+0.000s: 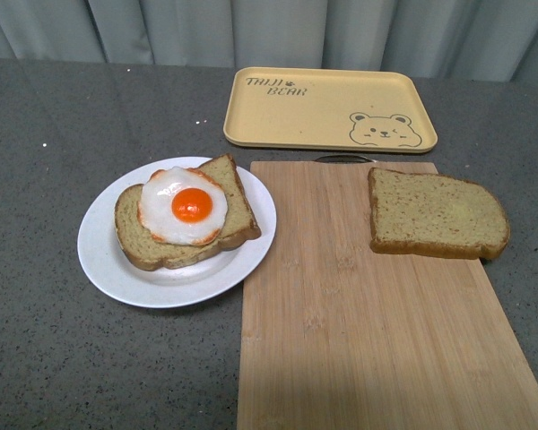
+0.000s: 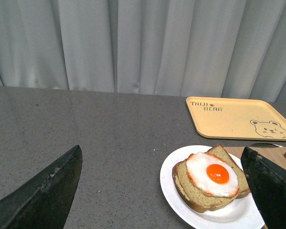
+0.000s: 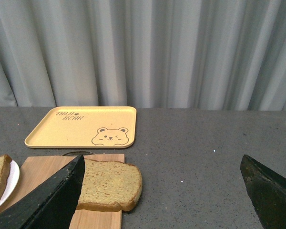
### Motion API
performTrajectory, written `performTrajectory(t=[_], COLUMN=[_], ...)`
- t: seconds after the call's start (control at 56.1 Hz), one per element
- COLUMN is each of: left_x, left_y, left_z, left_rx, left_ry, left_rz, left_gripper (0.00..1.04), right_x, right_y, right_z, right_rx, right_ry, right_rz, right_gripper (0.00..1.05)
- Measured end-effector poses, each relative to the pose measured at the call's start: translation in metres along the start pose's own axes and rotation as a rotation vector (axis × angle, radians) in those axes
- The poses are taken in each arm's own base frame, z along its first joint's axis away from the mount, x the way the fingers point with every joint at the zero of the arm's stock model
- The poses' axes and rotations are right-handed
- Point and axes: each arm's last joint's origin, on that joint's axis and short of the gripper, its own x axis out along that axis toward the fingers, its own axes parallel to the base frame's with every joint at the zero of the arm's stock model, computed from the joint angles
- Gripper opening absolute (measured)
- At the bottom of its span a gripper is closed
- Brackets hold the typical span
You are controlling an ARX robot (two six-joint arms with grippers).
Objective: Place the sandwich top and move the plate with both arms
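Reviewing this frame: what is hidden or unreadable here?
Front view: dark object behind the board mostly hidden; no arms.
Left wrist view: plate cut by the frame and a finger of the left pincer.
Right wrist view: a finger of the right pincer covers part of the plain slice.

Light's pretty soft and even, seems to come from overhead, no harsh glare anywhere. In the front view the near end of the wooden board (image 1: pixel 341 385) sits in a dim shadow patch, and the counter (image 1: pixel 63 107) has a faint sheen further back. The plate (image 1: pixel 108 269) isn't blown out. In the wrist views the left claw (image 2: pixel 160 152) and right claw (image 3: pixel 162 157) are near-black, slightly soft, with barely any detail.
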Motion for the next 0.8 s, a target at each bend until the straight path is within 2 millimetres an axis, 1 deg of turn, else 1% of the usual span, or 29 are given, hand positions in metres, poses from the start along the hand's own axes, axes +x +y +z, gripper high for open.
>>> performTrajectory(t=[0.089,0.125,0.178,0.232,0.285,0.339,0.375,0.41,0.464,0.482,0.553,0.678,0.803], left_x=[0.000,0.000,0.000,0.000,0.000,0.000,0.000,0.000,0.000,0.000,0.000,0.000,0.000], left_y=[0.000,0.000,0.000,0.000,0.000,0.000,0.000,0.000,0.000,0.000,0.000,0.000,0.000], left_z=[0.000,0.000,0.000,0.000,0.000,0.000,0.000,0.000,0.000,0.000,0.000,0.000,0.000], left_rx=[0.000,0.000,0.000,0.000,0.000,0.000,0.000,0.000,0.000,0.000,0.000,0.000,0.000], left_ry=[0.000,0.000,0.000,0.000,0.000,0.000,0.000,0.000,0.000,0.000,0.000,0.000,0.000], left_rz=[0.000,0.000,0.001,0.001,0.000,0.000,-0.001,-0.001,0.000,0.000,0.000,0.000,0.000], left_gripper=[0.98,0.98,0.98,0.98,0.98,0.98,0.98,0.98,0.98,0.98,0.98,0.98,0.98], right_x=[0.000,0.001,0.006,0.011,0.018,0.026,0.035,0.045,0.068,0.071,0.092,0.136,0.163], right_y=[0.000,0.000,-0.001,-0.004,-0.009,-0.013,-0.017,-0.022,-0.032,-0.034,-0.042,-0.058,-0.064], right_z=[0.000,0.001,0.002,-0.001,-0.003,-0.004,-0.003,-0.002,-0.003,-0.003,-0.010,-0.026,-0.037], right_rx=[-0.001,-0.045,-0.161,-0.242,-0.273,-0.273,-0.265,-0.245,-0.182,-0.173,-0.099,0.118,0.251], right_ry=[0.000,-0.002,0.066,0.146,0.207,0.241,0.271,0.294,0.362,0.373,0.464,0.648,0.743], right_rz=[-0.002,-0.077,-0.308,-0.424,-0.460,-0.444,-0.417,-0.392,-0.335,-0.328,-0.267,-0.114,-0.014], right_gripper=[0.95,0.95,0.95,0.95,0.95,0.95,0.95,0.95,0.95,0.95,0.95,0.95,0.95])
